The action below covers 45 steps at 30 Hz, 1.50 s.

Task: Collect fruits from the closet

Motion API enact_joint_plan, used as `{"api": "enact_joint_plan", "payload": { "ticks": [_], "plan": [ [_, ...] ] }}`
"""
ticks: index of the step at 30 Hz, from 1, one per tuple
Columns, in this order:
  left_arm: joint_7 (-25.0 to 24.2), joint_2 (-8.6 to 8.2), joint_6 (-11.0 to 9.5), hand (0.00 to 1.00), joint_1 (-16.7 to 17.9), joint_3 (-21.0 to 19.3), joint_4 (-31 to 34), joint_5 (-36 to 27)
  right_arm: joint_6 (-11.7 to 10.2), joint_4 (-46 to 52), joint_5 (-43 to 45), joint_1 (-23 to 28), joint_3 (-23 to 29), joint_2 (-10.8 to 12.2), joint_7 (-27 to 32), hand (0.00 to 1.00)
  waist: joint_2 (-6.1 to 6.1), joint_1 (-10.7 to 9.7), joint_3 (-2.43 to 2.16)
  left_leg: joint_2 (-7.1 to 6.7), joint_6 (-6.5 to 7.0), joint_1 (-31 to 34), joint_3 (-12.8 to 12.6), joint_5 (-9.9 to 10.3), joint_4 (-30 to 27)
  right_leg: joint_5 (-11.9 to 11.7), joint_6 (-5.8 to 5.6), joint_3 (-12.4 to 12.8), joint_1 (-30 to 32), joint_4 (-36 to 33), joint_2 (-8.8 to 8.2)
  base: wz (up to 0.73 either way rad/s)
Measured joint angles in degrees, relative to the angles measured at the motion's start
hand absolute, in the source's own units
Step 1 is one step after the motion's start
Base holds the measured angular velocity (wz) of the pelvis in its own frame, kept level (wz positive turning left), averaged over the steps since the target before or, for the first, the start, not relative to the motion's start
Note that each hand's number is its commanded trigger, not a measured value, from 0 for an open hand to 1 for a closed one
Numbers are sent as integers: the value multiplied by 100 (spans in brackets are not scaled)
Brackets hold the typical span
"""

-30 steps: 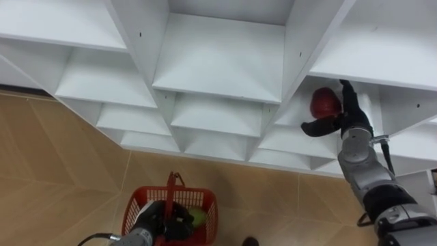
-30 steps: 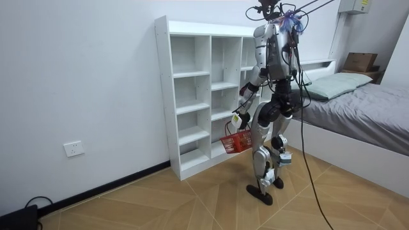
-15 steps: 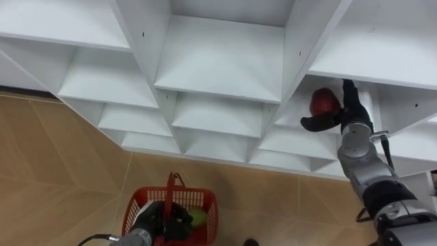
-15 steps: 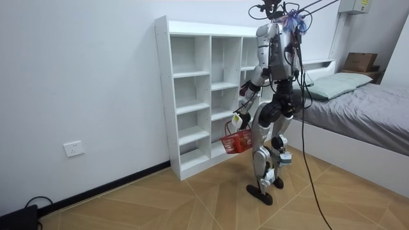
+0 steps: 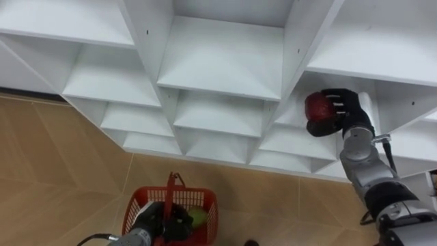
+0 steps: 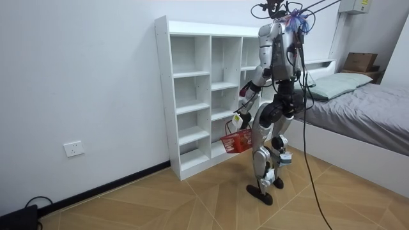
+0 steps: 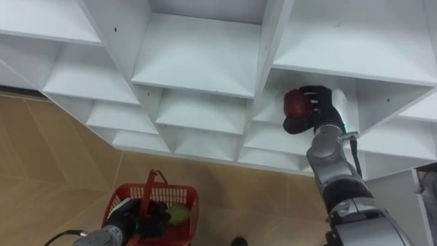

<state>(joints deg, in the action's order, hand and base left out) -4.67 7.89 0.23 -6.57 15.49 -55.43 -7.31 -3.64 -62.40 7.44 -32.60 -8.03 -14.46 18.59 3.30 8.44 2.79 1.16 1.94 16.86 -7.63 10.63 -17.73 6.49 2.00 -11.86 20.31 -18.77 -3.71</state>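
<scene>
Here the robot stands on the wooden herringbone floor [image 6: 192, 198], close in front of a tall white open-fronted shelving unit [image 5: 225, 61], with a grey-covered bed [image 6: 364, 102] behind it at the room view's right. Its right arm reaches up into a compartment in the unit's right-hand column, where the right hand [image 5: 347, 109] has its dark fingers and thumb curled round a dark red round fruit [image 5: 318, 109]. The fruit is gripped at the mouth of that compartment, just above the shelf board, though whether it touches the board is hard to judge from this angle. Low down by the robot's left side hangs a red plastic basket [image 5: 205, 199] with slatted walls. Its thin red handle [image 5: 171, 186] hangs from the left hand [image 5: 160, 220], whose fingers appear to be closed about the handle's middle. Inside the basket, just beside that hand, lies a small green fruit [image 5: 198, 217]. The other compartments facing the robot hold nothing.
</scene>
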Motion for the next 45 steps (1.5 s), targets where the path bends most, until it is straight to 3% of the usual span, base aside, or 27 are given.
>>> {"api": "enact_joint_plan", "payload": {
  "ticks": [12, 33, 39, 40, 42, 45],
  "plan": [
    [-65, 28, -23, 100, -106, -7, -80, 2, -23, 0, 41, -59, -21, -36, 4, 100, 37, 10, 22, 0, 1, 109, -4, 0, -70, 3, -1, -10, 86, -15, -11, 0],
    [-61, 53, -36, 100, -84, -6, 26, 10, -22, 287, -34, -4, -27, -50, -4, 100, 36, 22, 15, 4, 1, 86, -10, 0, 7, 4, 1, -23, 86, 15, 1, 0],
    [-53, 47, -36, 100, -37, -6, 104, 3, -34, 872, -15, 160, -172, -48, 12, 100, 48, -72, -24, 16, 0, -227, -2, 0, 36, 7, -5, -13, -270, 127, 34, 1],
    [-58, 40, -37, 100, -14, -15, 155, -1, -42, 1051, 23, 281, -172, -44, 13, 100, 41, -119, -71, 15, 0, -273, 8, 0, 37, 10, -11, -62, -356, 179, 28, 15],
    [-63, 18, -32, 100, 31, -76, 257, 2, -41, 1359, 79, 489, -173, -18, -3, 100, 34, -196, -103, 14, 0, -389, 25, 0, 49, 5, -18, -117, -537, 304, 33, 15],
    [-50, -74, -29, 100, 195, -90, 547, 11, 7, 2018, 172, 1004, -195, 37, -21, 100, 23, -263, -207, 6, 0, -685, 28, 0, 189, -5, -48, -123, -843, 433, 55, 3]
  ]
}}
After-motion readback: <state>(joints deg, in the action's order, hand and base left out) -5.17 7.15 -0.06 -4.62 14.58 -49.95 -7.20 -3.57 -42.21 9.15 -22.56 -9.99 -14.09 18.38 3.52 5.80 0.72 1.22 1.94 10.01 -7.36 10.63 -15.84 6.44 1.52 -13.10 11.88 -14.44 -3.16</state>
